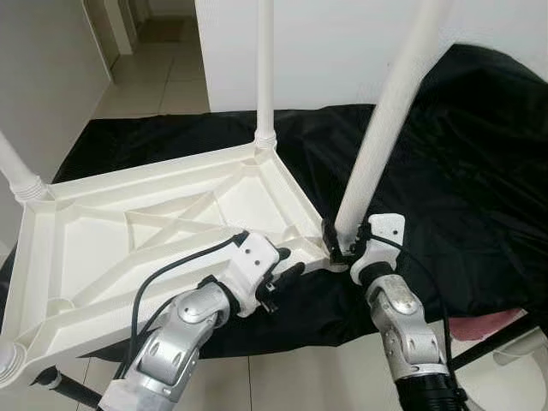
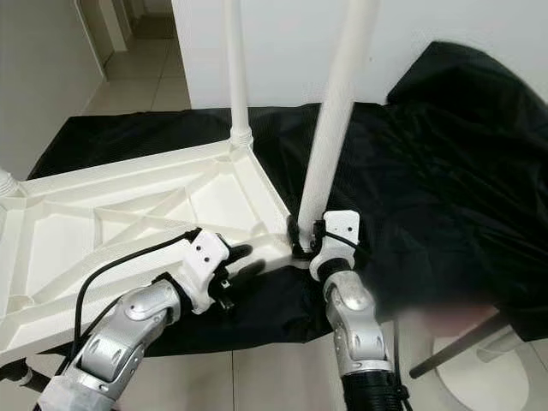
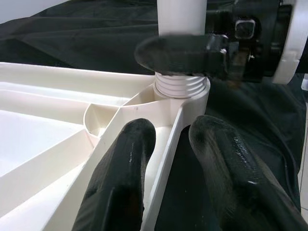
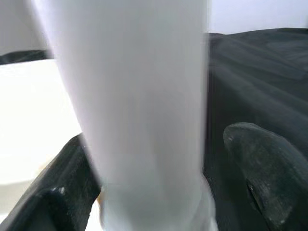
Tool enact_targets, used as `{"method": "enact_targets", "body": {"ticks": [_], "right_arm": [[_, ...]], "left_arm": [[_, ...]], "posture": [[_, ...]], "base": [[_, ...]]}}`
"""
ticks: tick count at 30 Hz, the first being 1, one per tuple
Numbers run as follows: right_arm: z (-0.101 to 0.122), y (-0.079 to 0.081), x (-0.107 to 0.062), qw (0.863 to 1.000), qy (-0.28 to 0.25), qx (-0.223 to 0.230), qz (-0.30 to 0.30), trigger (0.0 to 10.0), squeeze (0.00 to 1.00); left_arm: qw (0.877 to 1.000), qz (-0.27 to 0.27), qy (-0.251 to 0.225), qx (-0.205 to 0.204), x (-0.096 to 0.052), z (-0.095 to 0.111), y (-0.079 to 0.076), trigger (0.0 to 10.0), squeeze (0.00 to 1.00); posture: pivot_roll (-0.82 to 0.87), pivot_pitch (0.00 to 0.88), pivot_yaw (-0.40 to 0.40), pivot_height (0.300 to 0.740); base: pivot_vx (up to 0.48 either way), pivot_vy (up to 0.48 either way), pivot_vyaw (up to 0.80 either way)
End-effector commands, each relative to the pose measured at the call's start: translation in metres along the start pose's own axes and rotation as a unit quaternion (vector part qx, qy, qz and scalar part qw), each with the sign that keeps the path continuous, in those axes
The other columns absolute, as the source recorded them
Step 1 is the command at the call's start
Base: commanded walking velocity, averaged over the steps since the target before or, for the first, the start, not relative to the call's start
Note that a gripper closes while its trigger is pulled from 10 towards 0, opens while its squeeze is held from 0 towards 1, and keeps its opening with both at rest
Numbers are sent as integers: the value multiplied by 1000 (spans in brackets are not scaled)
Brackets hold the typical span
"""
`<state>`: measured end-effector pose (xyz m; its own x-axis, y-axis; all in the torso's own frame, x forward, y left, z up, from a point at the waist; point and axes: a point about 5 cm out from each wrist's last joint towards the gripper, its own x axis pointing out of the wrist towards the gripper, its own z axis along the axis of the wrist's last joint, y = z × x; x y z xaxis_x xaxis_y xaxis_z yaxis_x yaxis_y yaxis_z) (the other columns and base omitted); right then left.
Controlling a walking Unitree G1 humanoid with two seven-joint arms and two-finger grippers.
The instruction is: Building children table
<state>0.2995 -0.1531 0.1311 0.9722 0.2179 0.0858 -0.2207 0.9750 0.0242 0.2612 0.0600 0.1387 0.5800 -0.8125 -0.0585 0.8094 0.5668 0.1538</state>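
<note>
While the right gripper (image 1: 341, 244) fingers stand open around the table leg (image 1: 385, 128), the left gripper (image 3: 171, 159) fingers straddle the tabletop (image 1: 111, 231) rim, apart.

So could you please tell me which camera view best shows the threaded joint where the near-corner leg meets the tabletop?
The left wrist view: the threaded joint sits sharp and close, just beyond the left gripper. In the eye views the right gripper covers it; the right wrist view gives the blurred leg.

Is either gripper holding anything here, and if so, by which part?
No, the right gripper stands open around the white table leg at its base, just above the threaded corner socket. The left gripper straddles the upturned tabletop's rim near that corner.
</note>
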Motion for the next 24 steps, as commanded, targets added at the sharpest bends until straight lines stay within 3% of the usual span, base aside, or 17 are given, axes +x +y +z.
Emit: {"method": "enact_targets", "body": {"ticks": [1,3,7,13,16,17,18,19,20,21,22,24], "right_arm": [[1,-4,3,1000,-5,-2,24,10000,0],[5,-8,10,996,-10,-23,87,10000,0],[7,-9,14,993,-14,-38,108,10000,0],[14,-1,32,977,-18,-68,203,10000,0],[14,0,35,974,-17,-73,212,10000,0],[13,2,37,972,-16,-81,218,8039,0],[12,2,39,971,-13,-83,226,4118,0],[12,2,39,971,-13,-83,226,4118,0],[10,2,40,968,-9,-87,233,706,0],[10,2,40,968,-9,-87,233,706,0],[7,1,40,967,-4,-89,239,0,0],[4,-1,39,966,2,-89,242,0,0]], "left_arm": [[1000,-7,7,2,-1,-2,2,10000,0],[1000,-12,7,3,0,-2,1,10000,0],[1000,-15,6,3,1,-1,1,10000,0],[1000,-19,3,3,3,1,-1,10000,0],[1000,-19,3,3,4,1,-1,10000,0],[1000,-18,2,3,4,1,0,10000,0],[1000,-17,2,3,4,1,0,10000,0],[1000,-17,2,3,4,1,0,10000,0],[1000,-17,2,4,4,2,0,10000,0],[1000,-17,2,4,4,2,0,10000,0],[1000,-15,2,4,4,2,0,10000,0],[1000,-13,2,4,3,2,1,10000,0]], "posture": [[-48,8,48,740],[-52,11,56,740],[-52,12,57,740],[-42,14,57,740],[-37,12,56,740],[-36,12,56,740],[-30,11,54,740],[-30,11,54,740],[-25,9,50,740],[-25,9,50,740],[-21,7,46,740],[-21,7,46,740]], "base": [[0,0,0],[0,0,0],[0,0,0],[0,0,0],[0,0,0],[0,0,0],[0,0,0],[0,0,0],[0,0,0],[0,0,0],[0,0,0],[0,0,0]]}}
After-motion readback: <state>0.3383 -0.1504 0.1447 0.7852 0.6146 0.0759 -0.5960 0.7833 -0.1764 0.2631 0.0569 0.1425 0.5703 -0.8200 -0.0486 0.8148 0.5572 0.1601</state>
